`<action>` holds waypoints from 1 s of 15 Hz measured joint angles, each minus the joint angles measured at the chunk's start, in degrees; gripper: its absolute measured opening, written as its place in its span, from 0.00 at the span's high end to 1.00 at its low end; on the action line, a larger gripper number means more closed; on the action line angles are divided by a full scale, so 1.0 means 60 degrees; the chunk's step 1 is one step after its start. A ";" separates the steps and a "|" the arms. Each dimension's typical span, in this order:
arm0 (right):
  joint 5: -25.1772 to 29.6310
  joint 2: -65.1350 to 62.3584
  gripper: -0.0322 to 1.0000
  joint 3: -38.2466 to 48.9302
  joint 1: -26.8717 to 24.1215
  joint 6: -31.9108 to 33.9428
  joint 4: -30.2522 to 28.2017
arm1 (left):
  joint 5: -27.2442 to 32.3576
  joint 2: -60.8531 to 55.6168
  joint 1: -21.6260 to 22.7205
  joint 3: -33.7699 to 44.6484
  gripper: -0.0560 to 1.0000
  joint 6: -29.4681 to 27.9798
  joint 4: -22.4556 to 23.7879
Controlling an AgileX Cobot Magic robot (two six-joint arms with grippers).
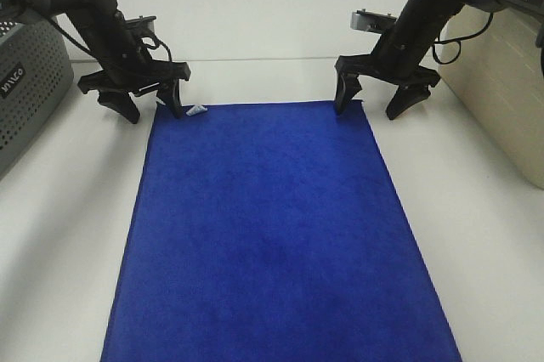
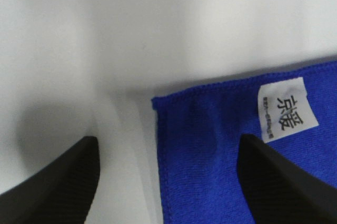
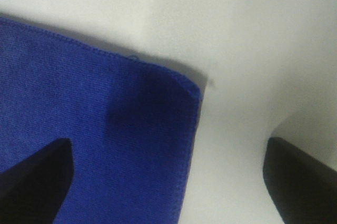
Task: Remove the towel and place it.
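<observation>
The royal-blue towel lies spread flat on the white table, running from the middle to the near edge. A small white tag sits at its far left corner. My left gripper is open and straddles that corner, with nothing between its fingers. In the left wrist view the towel corner lies between the two open fingers of the left gripper. My right gripper is open over the far right corner. The right wrist view shows the towel corner between the spread fingers of the right gripper.
A grey perforated basket stands at the left edge of the table. A beige container stands at the right edge. Bare white table lies beyond the towel's far edge and along both sides.
</observation>
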 joint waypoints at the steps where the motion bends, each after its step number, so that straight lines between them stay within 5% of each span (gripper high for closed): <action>1: 0.0000 0.0019 0.05 0.0000 0.0000 0.0000 0.0000 | -0.0010 0.0038 0.0000 -0.0019 0.29 0.0057 -0.0095; 15: -0.0420 0.0325 0.15 -0.0105 -0.0019 -0.0583 0.1719 | -0.0688 0.0181 -0.0668 -0.0076 0.33 0.0516 -0.0449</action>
